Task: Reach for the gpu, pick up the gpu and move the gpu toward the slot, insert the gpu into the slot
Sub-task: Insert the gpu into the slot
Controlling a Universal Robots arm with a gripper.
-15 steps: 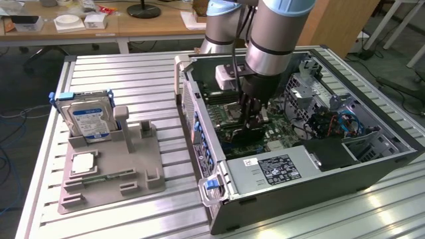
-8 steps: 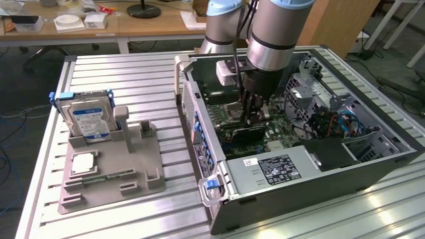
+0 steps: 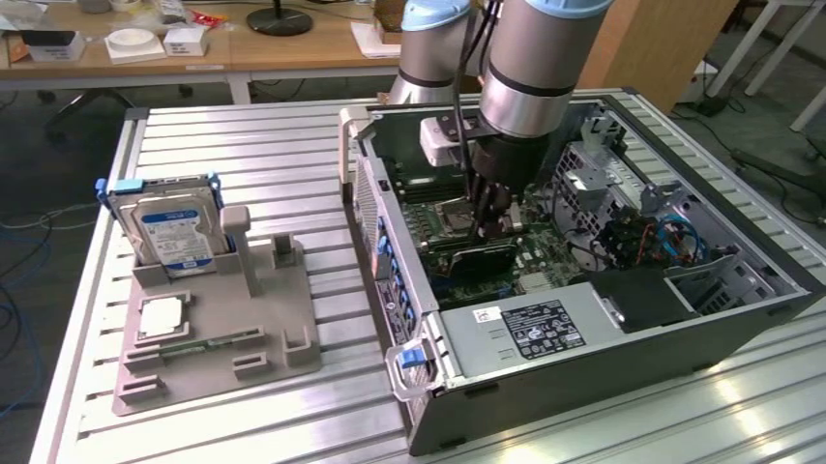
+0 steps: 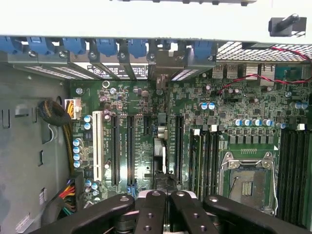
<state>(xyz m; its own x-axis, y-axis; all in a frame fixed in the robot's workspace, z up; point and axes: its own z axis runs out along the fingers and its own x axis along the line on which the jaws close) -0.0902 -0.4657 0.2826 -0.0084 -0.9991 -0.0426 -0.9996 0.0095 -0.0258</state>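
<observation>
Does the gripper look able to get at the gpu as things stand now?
Probably yes: the gripper is already down inside the open computer case, shut right on the gpu's upper edge above the motherboard, with nothing between them.

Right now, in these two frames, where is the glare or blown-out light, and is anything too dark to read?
Exterior view: window light glares off the slatted metal table in the near corner at that view's right; the gpu under the gripper sits in shadow. Wrist view: the case wall is washed out white, while the motherboard is evenly lit.
</observation>
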